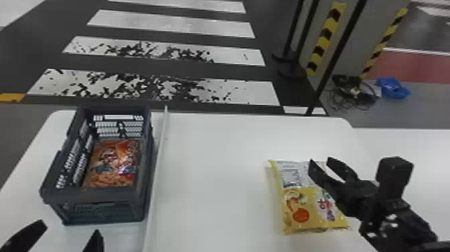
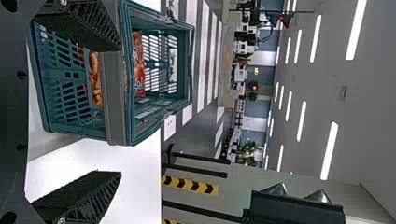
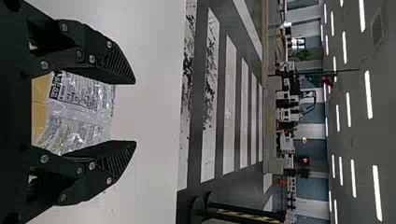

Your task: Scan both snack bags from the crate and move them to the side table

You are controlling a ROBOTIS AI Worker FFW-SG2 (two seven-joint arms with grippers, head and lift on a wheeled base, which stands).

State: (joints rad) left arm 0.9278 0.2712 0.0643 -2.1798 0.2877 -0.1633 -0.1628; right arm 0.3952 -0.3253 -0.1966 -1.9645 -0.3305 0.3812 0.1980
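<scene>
Down on table [image 1: 207, 167], yellow snack bag [image 1: 303, 214] lies under right gripper [image 1: 320, 160], fingers wide apart. Orange bag [image 1: 114, 161] in crate [image 1: 95, 195], past left gripper [image 1: 69, 227], fingers spread too.

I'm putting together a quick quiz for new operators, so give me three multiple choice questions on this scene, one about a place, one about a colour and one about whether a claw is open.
1. Where does the yellow snack bag lie?
A) On the white table, right of the crate
B) Inside the crate
C) On the floor

2. What is the main colour of the snack bag in the crate?
A) Green
B) Blue
C) Orange

3. How is the right claw?
A) Shut on nothing
B) Open
C) Shut on a bag

1: A, the head view shows it flat on the tabletop.
2: C, its printed face is mostly orange.
3: B, its fingertips stand wide apart.
</scene>
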